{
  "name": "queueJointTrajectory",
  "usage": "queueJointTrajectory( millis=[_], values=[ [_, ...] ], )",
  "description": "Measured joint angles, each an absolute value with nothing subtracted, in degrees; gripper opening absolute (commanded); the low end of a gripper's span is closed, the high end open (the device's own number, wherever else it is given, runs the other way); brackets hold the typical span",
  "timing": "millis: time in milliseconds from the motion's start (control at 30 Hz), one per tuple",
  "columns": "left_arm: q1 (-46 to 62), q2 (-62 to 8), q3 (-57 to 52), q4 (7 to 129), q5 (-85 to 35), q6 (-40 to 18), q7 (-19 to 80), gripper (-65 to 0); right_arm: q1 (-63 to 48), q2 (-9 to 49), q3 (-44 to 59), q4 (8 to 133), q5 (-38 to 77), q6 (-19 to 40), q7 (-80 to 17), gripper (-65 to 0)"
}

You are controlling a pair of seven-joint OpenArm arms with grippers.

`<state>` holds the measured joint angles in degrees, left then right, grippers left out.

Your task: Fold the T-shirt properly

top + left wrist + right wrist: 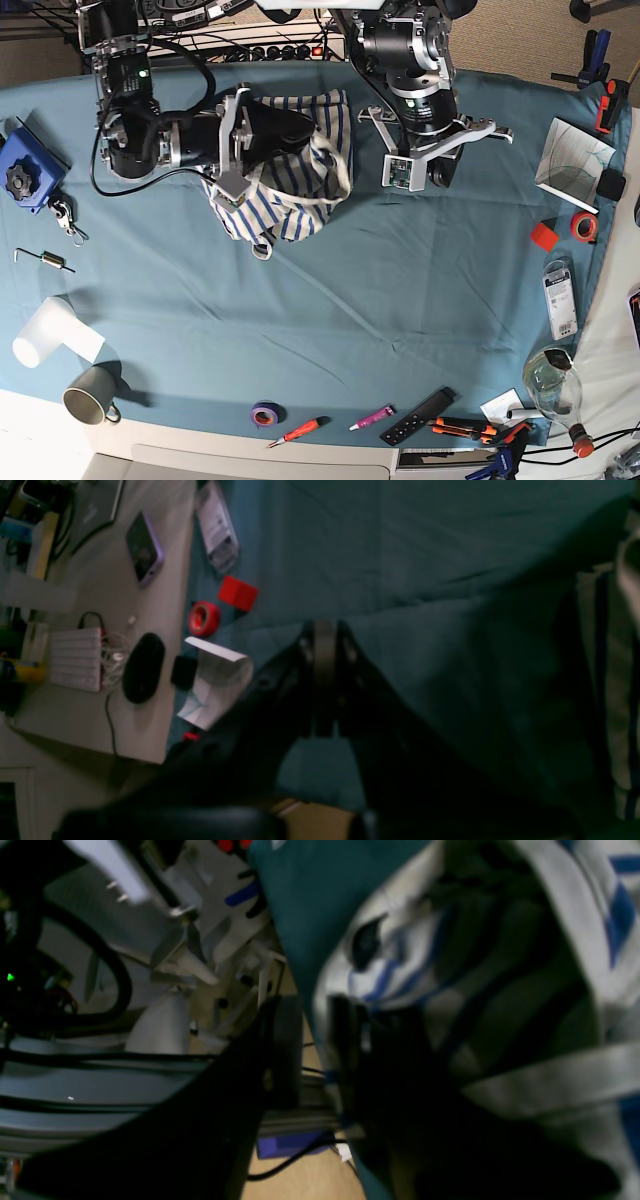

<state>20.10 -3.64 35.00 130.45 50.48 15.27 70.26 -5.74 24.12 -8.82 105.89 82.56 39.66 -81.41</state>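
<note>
One T-shirt (295, 175), white with thin blue stripes, bunched in a heap on the teal surface (330, 310), at about 11 o'clock from centre in the base view. Not flat; folds piled, one hem trailing toward 6 o'clock.

Two arms. Right gripper (312, 1040) reaches into the heap from 9 o'clock in the base view. Wrist view: jaws stand partly apart, striped cloth lying in the gap and against the far finger; whether they actually pinch it I cannot tell. Left gripper (325, 645) hangs just beside the heap at 3 o'clock, over bare teal cloth; jaws closed together, nothing between them. Shirt edge shows at the far right of its wrist view.

Counted around the rim, base view:
- one blue block (28, 165), 9 o'clock edge
- one white roll (45, 333) and one grey mug (90, 397), 7 o'clock
- two tape rolls: purple (264, 413) at 6 o'clock, red (584, 225) at 3 o'clock
- one red cube (544, 236), just beside the red tape
- one red-handled screwdriver (297, 431), 6 o'clock
- one pink pen (372, 417)
- one black remote (420, 416)
</note>
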Motion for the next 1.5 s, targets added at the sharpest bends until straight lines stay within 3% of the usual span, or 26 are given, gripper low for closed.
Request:
queueJointTrajectory(
  millis=[400, 733, 867, 1100, 1267, 1400, 1500],
  values=[
    [20.18, -3.64, 35.00, 130.45, 50.46, 15.27, 70.00, -65.0, -5.58, 24.56, -7.40, 119.83, 83.64, 39.90, -81.25, -49.5],
    [20.43, -3.62, 34.83, 130.45, 50.39, 15.59, 69.52, -65.0, -4.62, 24.64, 21.21, 120.14, 83.70, 39.90, -81.19, -49.8],
    [20.43, -3.62, 34.83, 130.45, 50.37, 15.64, 68.55, -65.0, -6.50, 24.75, 18.90, 120.14, 83.66, 39.90, -81.41, -65.0],
    [20.47, -3.49, 34.79, 130.50, 50.39, 15.46, 68.29, -65.0, -7.18, 24.73, 8.29, 120.14, 83.70, 39.92, -81.43, -65.0],
    [20.45, -3.49, 34.76, 130.50, 50.39, 15.42, 68.01, -65.0, -5.67, 22.04, 10.83, 120.14, 83.66, 39.92, -81.54, -65.0],
    [20.45, -3.53, 34.72, 130.50, 48.18, 14.98, 65.45, -65.0, -4.43, 20.27, 21.17, 120.31, 71.48, 39.92, -81.28, -65.0],
    [20.47, -3.64, 34.39, 131.61, 36.34, 11.25, 62.19, -65.0, -4.62, 20.32, 28.08, 120.09, 60.01, 34.44, -77.71, -65.0]
  ],
)
